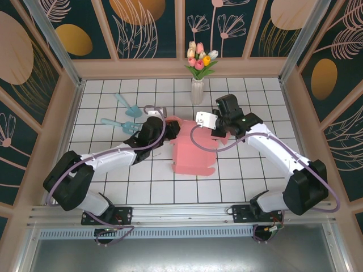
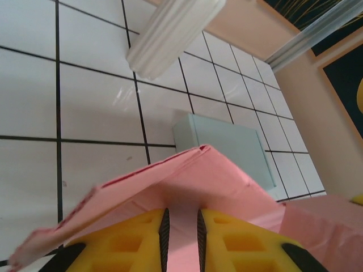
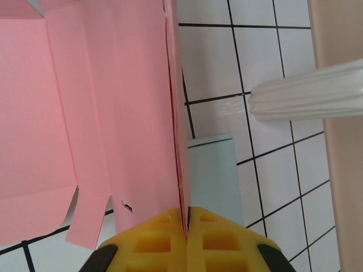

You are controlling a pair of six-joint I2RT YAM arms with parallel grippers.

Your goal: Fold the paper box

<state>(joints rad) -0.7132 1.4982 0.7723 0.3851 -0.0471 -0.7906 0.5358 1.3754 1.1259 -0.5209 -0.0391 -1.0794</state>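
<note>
The pink paper box [image 1: 191,154] lies partly folded in the middle of the tiled table. My left gripper [image 1: 165,128] is at its upper left corner. In the left wrist view that gripper [image 2: 181,241] has its yellow fingers [image 2: 136,243] part open at a raised, folded pink panel [image 2: 198,181] that fills the narrow gap. My right gripper [image 1: 219,135] is at the box's upper right. In the right wrist view the gripper [image 3: 186,221] is shut on the thin edge of an upright pink wall [image 3: 173,113], and flat flaps [image 3: 68,113] spread to the left.
A white ribbed vase [image 1: 197,90] with tulips stands just behind the box, also close in the wrist views [image 2: 170,34] [image 3: 306,96]. A pale blue flat block [image 2: 229,144] [image 3: 214,175] lies under the box's far edge. Two teal scoops [image 1: 126,105] [image 1: 117,123] lie at the back left.
</note>
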